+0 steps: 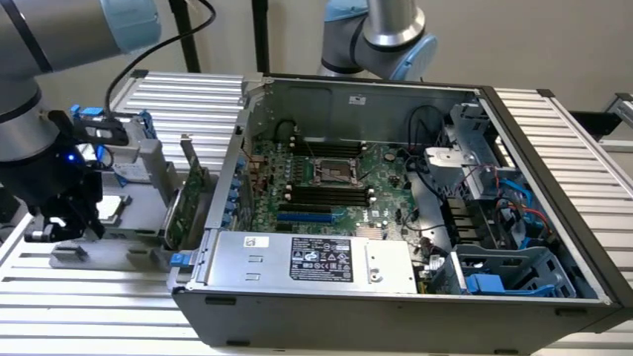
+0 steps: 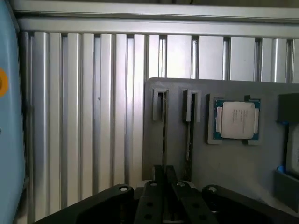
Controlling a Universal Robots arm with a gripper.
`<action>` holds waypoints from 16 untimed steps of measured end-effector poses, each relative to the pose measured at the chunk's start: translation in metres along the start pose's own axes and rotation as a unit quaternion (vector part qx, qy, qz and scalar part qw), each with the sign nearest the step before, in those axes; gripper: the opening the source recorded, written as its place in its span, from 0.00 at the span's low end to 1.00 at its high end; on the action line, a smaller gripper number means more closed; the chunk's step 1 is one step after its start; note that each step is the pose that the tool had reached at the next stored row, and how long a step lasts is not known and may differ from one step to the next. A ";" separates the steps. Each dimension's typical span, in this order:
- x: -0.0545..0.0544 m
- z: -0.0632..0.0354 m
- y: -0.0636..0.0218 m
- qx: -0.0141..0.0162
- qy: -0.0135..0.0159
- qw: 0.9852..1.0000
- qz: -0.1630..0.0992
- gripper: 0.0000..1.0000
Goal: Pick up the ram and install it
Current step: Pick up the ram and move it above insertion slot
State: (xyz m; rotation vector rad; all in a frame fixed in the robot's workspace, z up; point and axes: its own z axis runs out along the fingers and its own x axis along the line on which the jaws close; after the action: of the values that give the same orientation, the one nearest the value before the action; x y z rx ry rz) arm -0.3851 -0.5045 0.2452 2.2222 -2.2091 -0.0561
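Note:
The ram (image 2: 164,130) is on edge above a slot of the grey holder (image 2: 201,158) and appears as a thin dark strip. My gripper (image 2: 164,176) sits over its near end, the two fingers (image 2: 158,175) pressed close on either side of the strip, shut on it. The ram is lifted out of its slot. A second thin stick (image 2: 189,135) stands in the neighbouring slot. In the exterior view my gripper (image 1: 58,221) is low over the grey holder (image 1: 138,233), on the exterior view's left of the open computer case (image 1: 396,297). The motherboard's black memory slots (image 1: 322,194) lie inside the case.
A processor chip (image 2: 236,120) lies in a recess of the holder beside the slots. A large green expansion card (image 1: 190,200) stands upright between holder and case. The power supply (image 1: 307,259) fills the case's near side. Ribbed aluminium table (image 2: 84,116) surrounds the holder.

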 end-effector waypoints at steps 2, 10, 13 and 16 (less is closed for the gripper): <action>0.000 -0.0059 -0.0013 0.000 -0.001 1.000 0.000 0.00; 0.000 -0.0372 -0.0170 0.000 -0.005 1.000 -0.002 0.00; 0.000 -0.0503 -0.0252 0.000 -0.007 1.000 -0.003 0.00; 0.000 -0.0635 -0.0343 0.000 -0.009 1.000 -0.004 0.00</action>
State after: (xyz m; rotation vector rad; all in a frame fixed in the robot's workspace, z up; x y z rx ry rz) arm -0.3489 -0.5054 0.3077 2.2390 -2.2094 -0.0757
